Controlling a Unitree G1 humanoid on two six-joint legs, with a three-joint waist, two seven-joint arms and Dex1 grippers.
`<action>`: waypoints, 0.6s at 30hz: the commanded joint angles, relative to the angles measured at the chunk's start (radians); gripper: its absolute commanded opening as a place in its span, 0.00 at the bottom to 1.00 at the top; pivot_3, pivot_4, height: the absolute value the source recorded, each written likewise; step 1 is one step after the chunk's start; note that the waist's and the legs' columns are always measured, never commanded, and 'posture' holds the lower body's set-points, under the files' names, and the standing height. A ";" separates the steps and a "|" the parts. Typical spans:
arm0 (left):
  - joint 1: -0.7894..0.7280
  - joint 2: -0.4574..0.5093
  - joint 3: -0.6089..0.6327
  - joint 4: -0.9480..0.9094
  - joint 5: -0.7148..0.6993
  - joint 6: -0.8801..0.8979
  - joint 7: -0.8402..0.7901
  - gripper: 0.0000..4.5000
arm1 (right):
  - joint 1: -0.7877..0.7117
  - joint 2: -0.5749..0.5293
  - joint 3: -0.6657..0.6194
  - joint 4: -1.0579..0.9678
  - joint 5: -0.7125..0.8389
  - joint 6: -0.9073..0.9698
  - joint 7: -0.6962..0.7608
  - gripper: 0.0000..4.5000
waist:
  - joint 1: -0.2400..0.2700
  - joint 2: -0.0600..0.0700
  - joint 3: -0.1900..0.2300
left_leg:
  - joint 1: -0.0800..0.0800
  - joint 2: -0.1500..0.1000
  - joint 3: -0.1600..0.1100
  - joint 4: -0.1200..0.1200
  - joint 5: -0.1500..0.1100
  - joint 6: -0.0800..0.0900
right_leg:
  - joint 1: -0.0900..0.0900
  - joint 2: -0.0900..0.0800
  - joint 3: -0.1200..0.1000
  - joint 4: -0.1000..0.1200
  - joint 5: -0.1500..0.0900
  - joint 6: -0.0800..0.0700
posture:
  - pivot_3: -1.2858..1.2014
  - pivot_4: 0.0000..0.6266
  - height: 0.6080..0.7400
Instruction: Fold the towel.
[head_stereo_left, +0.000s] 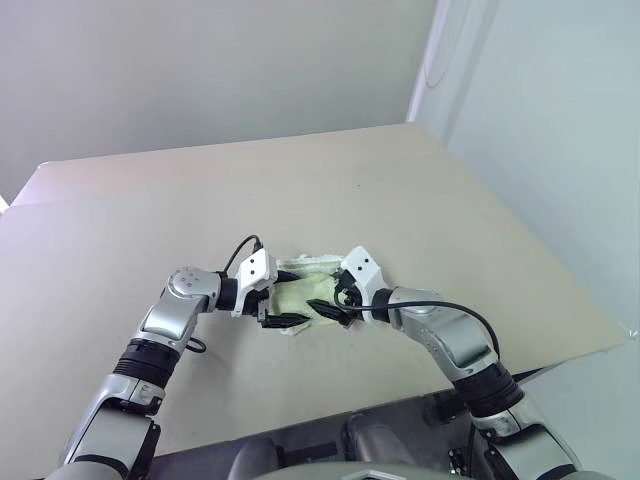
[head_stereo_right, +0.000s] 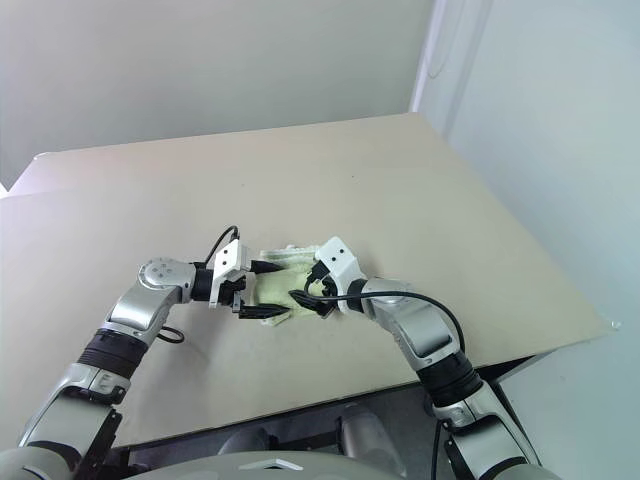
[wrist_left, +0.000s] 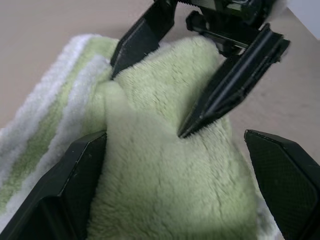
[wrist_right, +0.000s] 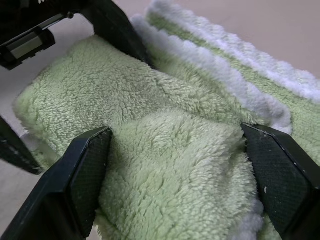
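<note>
A broad beige table (head_stereo_left: 420, 190) with a faint seam across its left part fills most of the room in sight, set against a plain grey-white wall (head_stereo_left: 200, 70) behind and a pale bluish wall (head_stereo_left: 560, 120) on the right, under soft even light.

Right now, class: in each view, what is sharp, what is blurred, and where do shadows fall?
Left eye view: even light, soft shadows under the arms on the table. Left wrist view: the towel is fairly sharp, the near black fingers blurred. Right wrist view: terry pile crisp, shade between its folds.
</note>
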 joint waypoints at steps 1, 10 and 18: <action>-0.045 0.011 0.044 -0.045 -0.043 0.024 -0.009 0.99 | -0.019 0.013 -0.073 -0.020 0.041 0.019 0.018 0.95 | 0.001 0.000 0.000 | 0.000 0.000 0.000 0.000 0.000 0.000 | 0.000 0.000 0.000 0.000 0.000 0.000 | 0.52 0.00 1.00; -0.059 0.125 0.121 -0.150 -0.108 0.102 -0.050 0.99 | -0.020 -0.014 -0.163 -0.159 0.171 0.044 0.132 0.95 | -0.006 0.001 0.001 | 0.000 0.000 -0.001 0.000 0.000 0.000 | -0.001 0.000 0.000 0.000 0.001 0.002 | 0.52 0.00 1.00; 0.079 0.254 0.219 -0.195 -0.128 0.103 -0.032 0.99 | 0.013 -0.172 -0.067 -0.270 0.069 -0.100 0.246 0.95 | -0.007 0.001 0.001 | 0.000 0.000 0.000 -0.001 0.000 0.000 | -0.001 0.000 -0.001 0.000 0.000 0.000 | 0.52 0.00 1.00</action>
